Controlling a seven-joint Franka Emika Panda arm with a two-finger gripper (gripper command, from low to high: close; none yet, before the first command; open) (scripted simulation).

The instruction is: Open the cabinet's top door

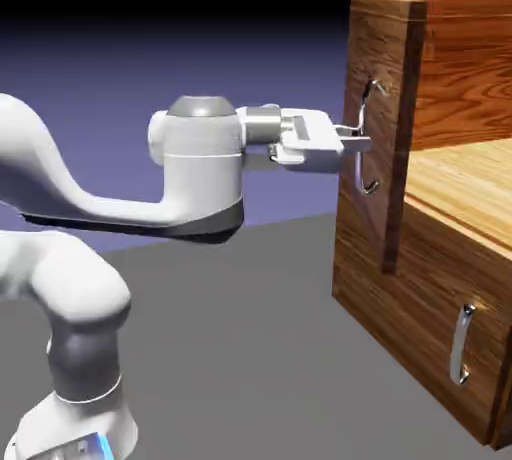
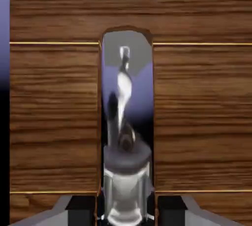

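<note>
Exterior claw [image 1: 358,140]: level, clamped tight on the handle [image 1: 366,138], mid-bar.
Exterior door [image 1: 375,128]: straight ahead of the claw, swung ajar on the cabinet [image 1: 440,248].
Hand view handle [image 2: 123,92]: between the fingertips [image 2: 81,205], door wood behind.

Evenly lit, sharp renders; backdrop [image 1: 150,38] darkens upward, and the silver handle [image 2: 123,97] mirrors it.

Arm [image 1: 120,198] level, fingers [image 1: 352,132] clamped together
</note>
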